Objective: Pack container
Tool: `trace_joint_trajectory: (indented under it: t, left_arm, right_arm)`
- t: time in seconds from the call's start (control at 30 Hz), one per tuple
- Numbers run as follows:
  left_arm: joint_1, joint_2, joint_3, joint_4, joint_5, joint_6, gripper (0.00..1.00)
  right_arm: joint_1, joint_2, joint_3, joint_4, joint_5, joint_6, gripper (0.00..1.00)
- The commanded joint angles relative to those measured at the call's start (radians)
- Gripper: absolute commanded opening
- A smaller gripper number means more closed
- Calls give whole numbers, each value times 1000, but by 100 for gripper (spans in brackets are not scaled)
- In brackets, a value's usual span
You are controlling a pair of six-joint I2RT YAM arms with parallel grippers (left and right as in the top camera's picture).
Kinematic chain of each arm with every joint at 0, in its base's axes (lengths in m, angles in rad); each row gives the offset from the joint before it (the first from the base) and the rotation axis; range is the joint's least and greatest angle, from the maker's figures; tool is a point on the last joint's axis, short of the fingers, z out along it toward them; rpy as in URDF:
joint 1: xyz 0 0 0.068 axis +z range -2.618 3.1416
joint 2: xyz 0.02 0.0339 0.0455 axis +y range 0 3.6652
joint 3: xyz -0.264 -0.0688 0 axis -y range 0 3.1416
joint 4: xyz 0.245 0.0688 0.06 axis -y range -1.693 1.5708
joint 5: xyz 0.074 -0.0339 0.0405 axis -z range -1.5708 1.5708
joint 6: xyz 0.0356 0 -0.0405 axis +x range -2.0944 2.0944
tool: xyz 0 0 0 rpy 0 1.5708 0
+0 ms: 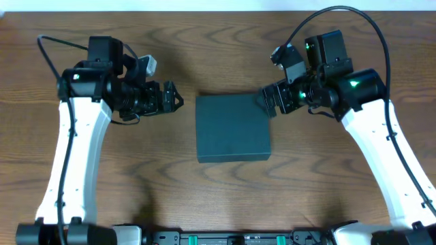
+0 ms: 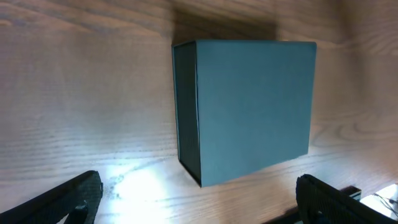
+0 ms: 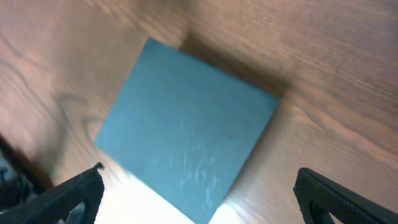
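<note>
The container (image 1: 233,128) lies closed and flat near the middle of the counter (image 1: 218,197), lid face up, its four edges roughly square to the counter edges. Bare wood surrounds it on every side.

The left pincer (image 1: 174,97) stands off the container's left edge, level with its far-left corner, with a strip of bare counter between them. Its fingers (image 2: 62,199) are spread wide apart with nothing between them.

The right pincer (image 1: 271,101) sits at the container's far-right corner and overlaps that corner in the overhead view; it is not touching the container. Its fingers (image 3: 68,196) are also wide apart and hold nothing.
</note>
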Motion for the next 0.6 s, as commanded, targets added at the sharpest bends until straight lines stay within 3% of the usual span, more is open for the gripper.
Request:
trace_joint_trajectory:
  t: [0.0, 0.23, 0.57]
  left_arm:
    - [0, -82, 14, -37, -18, 62, 98]
    - [-1, -317, -28, -121, -90, 78, 99]
    - [-2, -736, -305, -120, -90, 78, 99]
  right_arm:
    - [9, -93, 13, -56, -11, -126, 99]
    - [9, -336, -48, -181, -13, -244, 99]
    - [9, -796, -370, -142, -13, -248, 99]
